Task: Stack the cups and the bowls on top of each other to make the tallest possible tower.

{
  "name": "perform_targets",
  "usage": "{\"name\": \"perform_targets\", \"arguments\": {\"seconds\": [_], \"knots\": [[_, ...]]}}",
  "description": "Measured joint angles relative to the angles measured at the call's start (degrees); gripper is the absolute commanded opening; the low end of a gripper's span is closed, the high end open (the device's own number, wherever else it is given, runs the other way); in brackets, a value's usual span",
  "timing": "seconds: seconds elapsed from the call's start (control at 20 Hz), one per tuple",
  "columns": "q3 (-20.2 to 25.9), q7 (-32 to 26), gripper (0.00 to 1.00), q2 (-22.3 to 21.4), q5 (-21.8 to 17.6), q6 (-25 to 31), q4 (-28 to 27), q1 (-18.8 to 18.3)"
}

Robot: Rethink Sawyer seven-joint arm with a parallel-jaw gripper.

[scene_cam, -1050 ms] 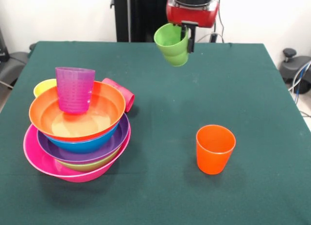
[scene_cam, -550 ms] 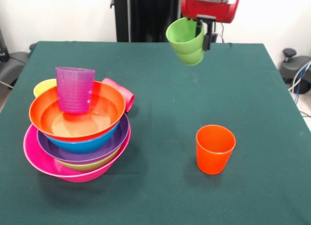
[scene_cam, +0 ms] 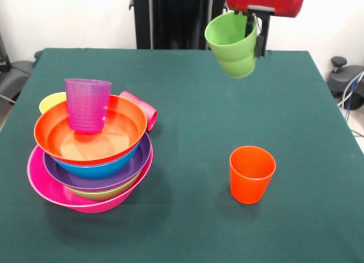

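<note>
Green cup (scene_cam: 232, 44) now higher, rightward, rim clamped in jaws (scene_cam: 254, 31).

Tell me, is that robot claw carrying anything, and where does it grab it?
Yes: the gripper holds the green cup by its rim, pinching the wall on one side.

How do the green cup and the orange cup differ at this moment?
The green cup hangs in the air, gripped at its rim by the gripper; the orange cup stands free on the table. The green cup is tilted, the orange cup upright. Both are glossy tapered tumblers with the mouth open upward.
</note>
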Motion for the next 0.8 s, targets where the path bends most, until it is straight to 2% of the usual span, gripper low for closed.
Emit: {"name": "perform_targets", "arguments": {"seconds": [0.5, 0.8], "knots": [[-2.29, 0.0, 0.0, 9.43, 0.51, 0.24, -11.4, 0.98], [-4.05, 0.0, 0.0, 15.25, 0.9, 0.23, -15.99, 1.38]]}}
